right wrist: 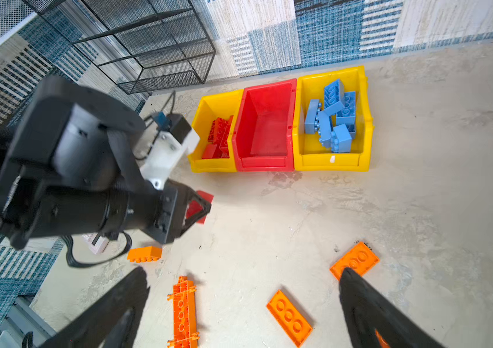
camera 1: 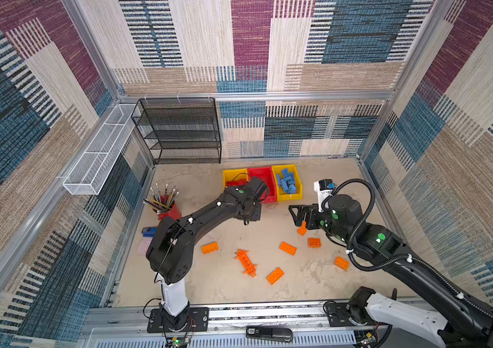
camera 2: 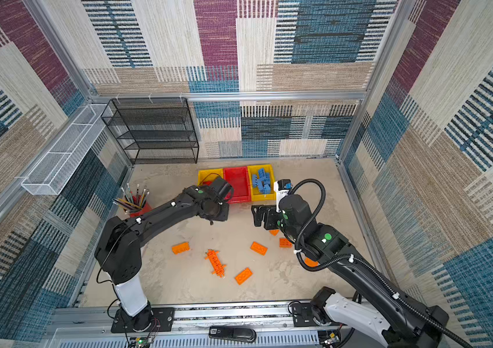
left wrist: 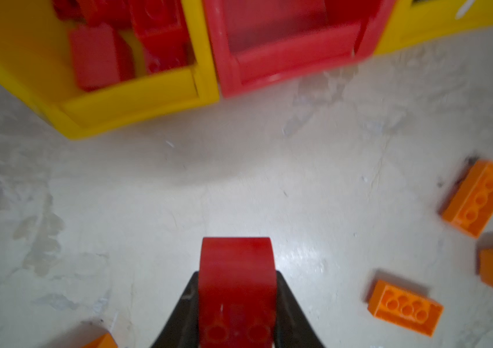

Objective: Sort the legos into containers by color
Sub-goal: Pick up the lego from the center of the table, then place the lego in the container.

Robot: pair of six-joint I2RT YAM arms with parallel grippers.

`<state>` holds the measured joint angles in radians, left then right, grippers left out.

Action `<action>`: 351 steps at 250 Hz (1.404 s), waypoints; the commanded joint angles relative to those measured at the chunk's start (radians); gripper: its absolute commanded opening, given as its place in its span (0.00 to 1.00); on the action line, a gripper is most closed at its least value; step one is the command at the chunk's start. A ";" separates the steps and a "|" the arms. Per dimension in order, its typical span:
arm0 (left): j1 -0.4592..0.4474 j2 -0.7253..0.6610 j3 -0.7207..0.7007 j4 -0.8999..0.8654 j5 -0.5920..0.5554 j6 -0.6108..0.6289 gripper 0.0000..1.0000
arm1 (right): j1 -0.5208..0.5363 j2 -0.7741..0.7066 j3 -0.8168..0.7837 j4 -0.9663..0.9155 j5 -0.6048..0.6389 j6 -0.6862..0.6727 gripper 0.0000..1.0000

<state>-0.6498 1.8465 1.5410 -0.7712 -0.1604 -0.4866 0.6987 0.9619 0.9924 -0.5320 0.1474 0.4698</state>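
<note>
My left gripper [left wrist: 237, 274] is shut on a red lego [left wrist: 236, 259] and hangs a hand's width above the floor, a short way in front of the containers. The left yellow bin [right wrist: 213, 166] holds red legos [right wrist: 219, 135]. The red bin [right wrist: 264, 165] shows nothing inside. Blue legos [right wrist: 332, 117] fill the right yellow bin [right wrist: 329, 162]. My right gripper [right wrist: 242, 271] stands open with nothing between its fingers, above several orange legos: a flat brick [right wrist: 289, 318], the long holed plate [right wrist: 183, 313] and another brick [right wrist: 356, 259] by one fingertip.
More orange bricks [camera 1: 210, 247] [camera 1: 341, 262] [camera 1: 275, 275] lie scattered on the floor. A red pencil cup [camera 1: 168, 209] and a blue stapler [camera 1: 148, 231] sit at the left. A black mesh shelf [camera 1: 178, 132] stands at the back, with a white wire basket [camera 1: 100, 150] on the left wall.
</note>
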 commanded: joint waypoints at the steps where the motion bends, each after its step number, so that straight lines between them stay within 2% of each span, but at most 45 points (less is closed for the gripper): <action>1: 0.061 0.041 0.088 -0.016 -0.020 0.089 0.20 | 0.001 0.030 0.020 0.058 -0.027 -0.015 0.99; 44: 0.176 0.179 0.294 -0.057 0.010 0.106 0.20 | 0.001 0.101 0.059 0.090 -0.056 -0.032 0.99; 89: 0.242 0.340 0.497 -0.096 0.063 0.092 0.22 | 0.001 0.173 0.077 0.126 -0.078 -0.052 0.99; 112: 0.260 0.423 0.611 -0.143 0.073 0.094 0.31 | 0.001 0.203 0.084 0.140 -0.087 -0.059 0.99; 137: 0.274 0.491 0.706 -0.176 0.093 0.097 0.48 | -0.001 0.219 0.085 0.154 -0.098 -0.067 0.99; 180: 0.279 0.513 0.749 -0.182 0.119 0.091 0.66 | -0.003 0.229 0.084 0.151 -0.106 -0.087 0.99; 204: 0.280 0.471 0.701 -0.151 0.143 0.083 0.72 | -0.004 0.261 0.095 0.118 -0.102 -0.091 0.99; 236: 0.277 0.349 0.549 -0.079 0.162 0.054 0.72 | -0.004 0.290 0.092 0.121 -0.171 -0.112 0.99; 290: 0.276 0.033 0.115 0.099 0.159 -0.004 0.72 | -0.004 0.304 0.042 0.139 -0.162 -0.074 0.99; 324: 0.267 -0.169 -0.151 0.182 0.172 -0.051 0.72 | -0.004 0.263 -0.033 0.216 -0.145 -0.073 0.99; 351: 0.236 -0.322 -0.341 0.228 0.168 -0.089 0.72 | -0.004 0.247 -0.042 0.231 -0.203 -0.067 0.99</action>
<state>-0.3878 1.6451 1.3487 -0.6350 0.0029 -0.5110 0.6945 1.2270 0.9558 -0.3817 -0.0082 0.3859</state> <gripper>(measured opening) 0.719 0.994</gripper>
